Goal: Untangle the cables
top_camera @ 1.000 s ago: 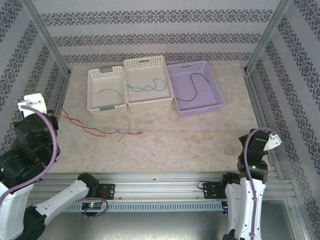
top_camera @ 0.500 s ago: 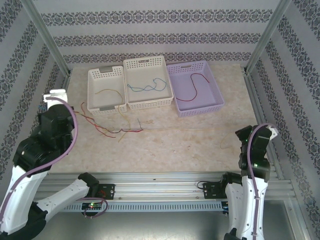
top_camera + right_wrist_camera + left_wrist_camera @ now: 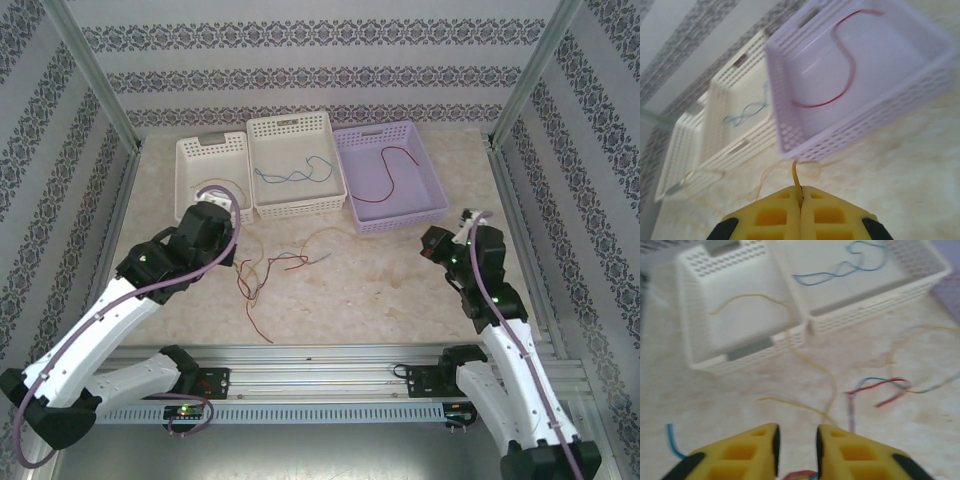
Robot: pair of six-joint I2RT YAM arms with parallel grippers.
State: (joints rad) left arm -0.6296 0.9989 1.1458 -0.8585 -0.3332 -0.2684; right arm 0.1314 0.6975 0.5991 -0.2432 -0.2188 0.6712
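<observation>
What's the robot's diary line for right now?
left claw: slightly open, by tangled wires | right claw: shut on yellow wire | untangling: not done

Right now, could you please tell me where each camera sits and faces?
Top external: above, behind the robot, looking down on the table; left arm, right arm, loose cables.
Left wrist: above the left claw, facing the small white basket.
Right wrist: above the right claw, shut on a yellow cable, facing the purple basket.
Both wrist views share the blue cable.
</observation>
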